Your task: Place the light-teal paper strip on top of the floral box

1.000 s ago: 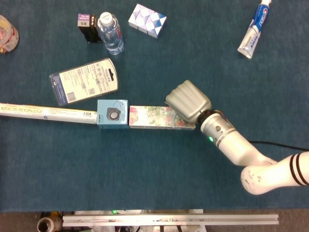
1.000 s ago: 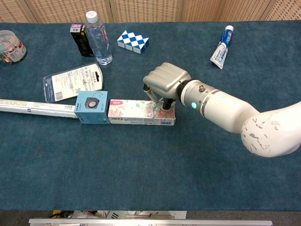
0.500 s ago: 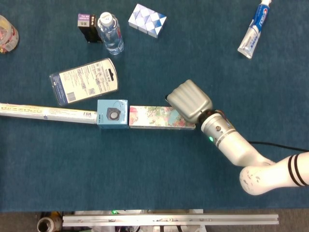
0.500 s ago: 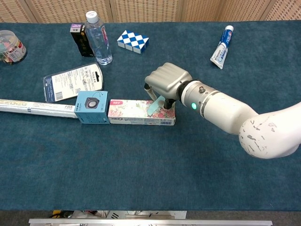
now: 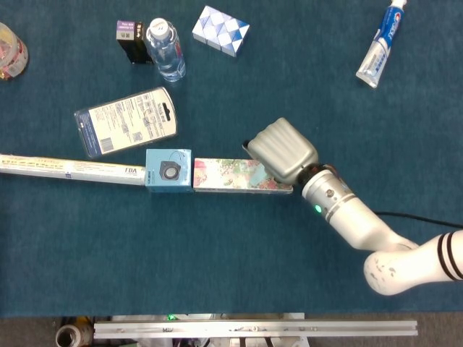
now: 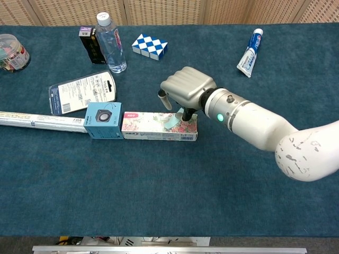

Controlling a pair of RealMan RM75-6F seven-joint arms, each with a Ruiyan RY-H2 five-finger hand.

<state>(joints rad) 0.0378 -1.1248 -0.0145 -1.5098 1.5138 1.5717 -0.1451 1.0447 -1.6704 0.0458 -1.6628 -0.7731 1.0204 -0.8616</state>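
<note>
Right hand (image 6: 185,91) sits over the right end of the floral box (image 6: 153,126), back of the hand toward both cameras. It has lifted a little over the last second, fingers peeling away from the box top. A second ago the light-teal paper strip (image 6: 173,121) was tucked under the fingers; now it lies on the box lid near the right end, one end angled up toward the hand. From the chest view a dark fingertip (image 6: 185,116) is close above or touching that upper end; cannot tell whether the strip is let go or pinched. Fingers look partly spread, not curled tight.

Judgement: placement is about done; what remains is a clean release and withdrawal without dragging the strip off.

Blue speaker box (image 6: 104,120) butts against the floral box's left end. Left hand absent from both views
</note>
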